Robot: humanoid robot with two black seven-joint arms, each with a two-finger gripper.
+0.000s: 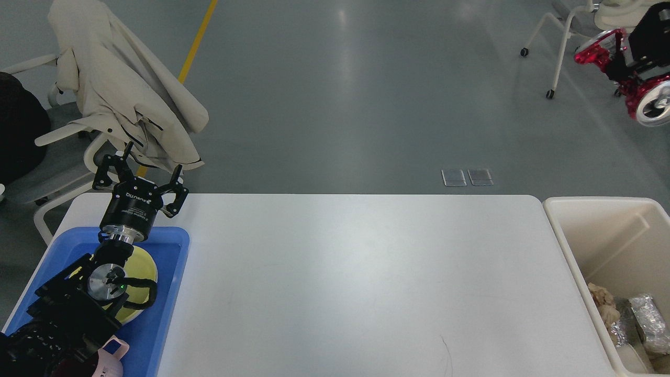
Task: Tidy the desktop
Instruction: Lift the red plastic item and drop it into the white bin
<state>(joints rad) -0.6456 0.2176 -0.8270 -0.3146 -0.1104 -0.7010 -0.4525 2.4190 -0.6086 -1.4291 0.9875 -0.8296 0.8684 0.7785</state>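
The desktop (366,272) is a large white tabletop with rounded corners, and its middle is bare. My left gripper (138,170) is open and empty, held above the far edge of the blue tray (167,314) at the table's left end. My right gripper (624,69) is raised high at the top right of the head view, beyond the table. It is shut on a red can with silver ends (637,91), held tilted in the air.
The blue tray holds a yellow-green plate (145,266) and a pink item (112,350), partly hidden by my left arm. A cream-white bin (602,220) at the table's right end holds crumpled foil and paper (646,314). Chairs stand behind the table.
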